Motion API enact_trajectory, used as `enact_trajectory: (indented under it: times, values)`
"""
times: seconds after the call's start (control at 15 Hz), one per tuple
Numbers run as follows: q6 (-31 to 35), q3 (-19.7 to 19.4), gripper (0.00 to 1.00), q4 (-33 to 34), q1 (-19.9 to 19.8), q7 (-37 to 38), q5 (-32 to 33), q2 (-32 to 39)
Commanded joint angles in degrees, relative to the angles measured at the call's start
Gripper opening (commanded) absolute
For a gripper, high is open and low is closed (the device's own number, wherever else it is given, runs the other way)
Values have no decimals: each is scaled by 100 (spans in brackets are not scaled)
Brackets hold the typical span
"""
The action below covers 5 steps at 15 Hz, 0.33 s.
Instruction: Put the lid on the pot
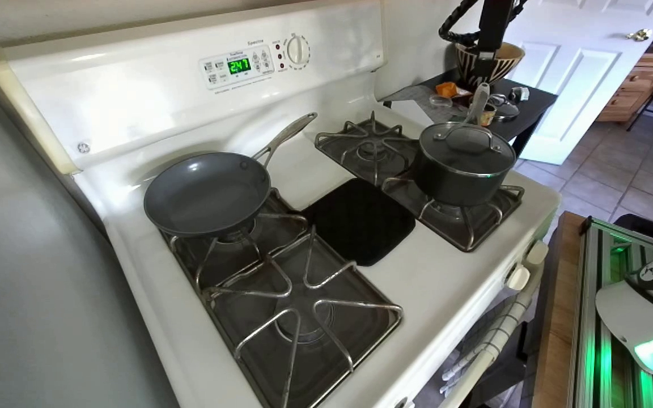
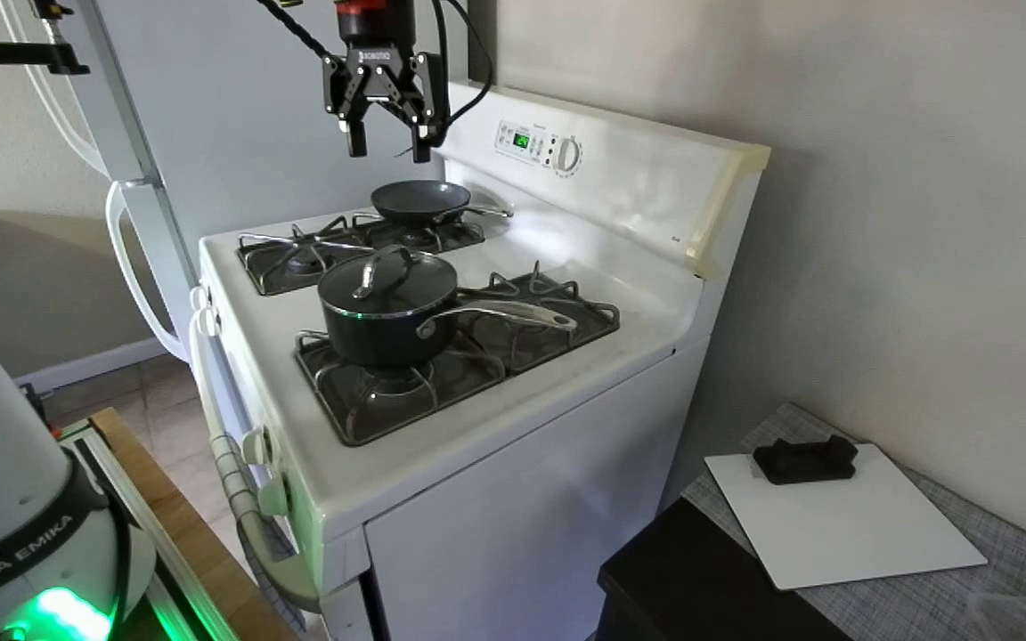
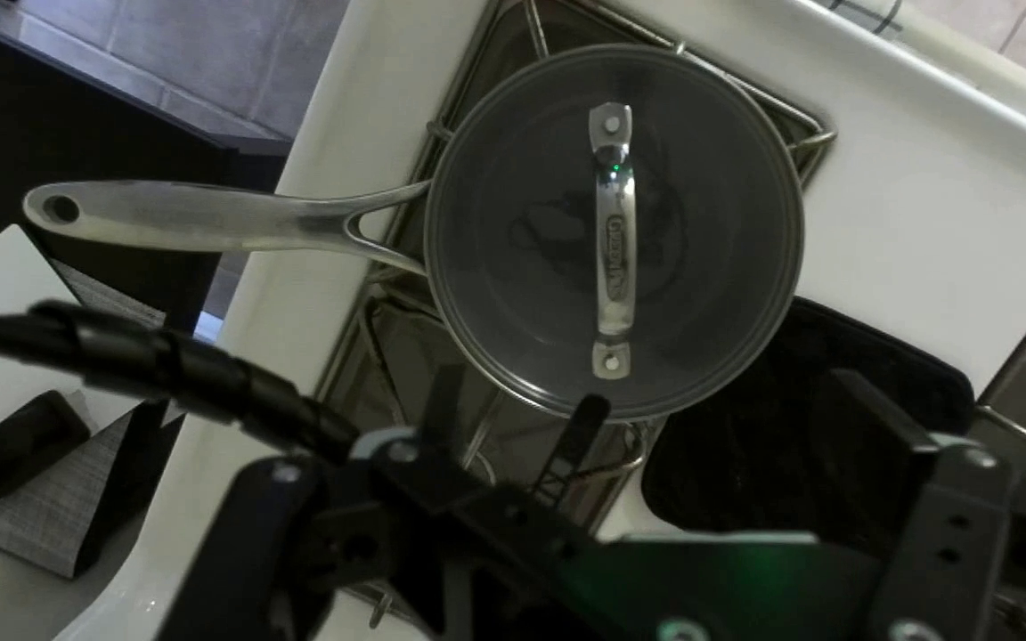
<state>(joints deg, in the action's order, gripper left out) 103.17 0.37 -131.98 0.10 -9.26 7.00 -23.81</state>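
The pot is a dark, deep round pot with one long metal handle. It stands on a front burner in both exterior views. A clear glass lid with a metal rim and arched metal handle rests flat on the pot, and it also shows in an exterior view. The wrist view shows the lid from above, covering the pot's mouth. My gripper hangs in the air above the stove, open and empty. Its spread fingers show in the wrist view.
A grey frying pan stands on a back burner. A black mat lies between the burners. A dark side table holds a striped bowl, small items and another glass lid. A white board carries a black object.
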Motion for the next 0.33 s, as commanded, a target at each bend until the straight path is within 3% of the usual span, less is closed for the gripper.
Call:
enact_trajectory:
  times: [0.0, 0.27]
  values:
    - [-16, -42, 99, 12, 49, 16, 19, -4]
    - [-15, -41, 100, 11, 49, 16, 19, 49]
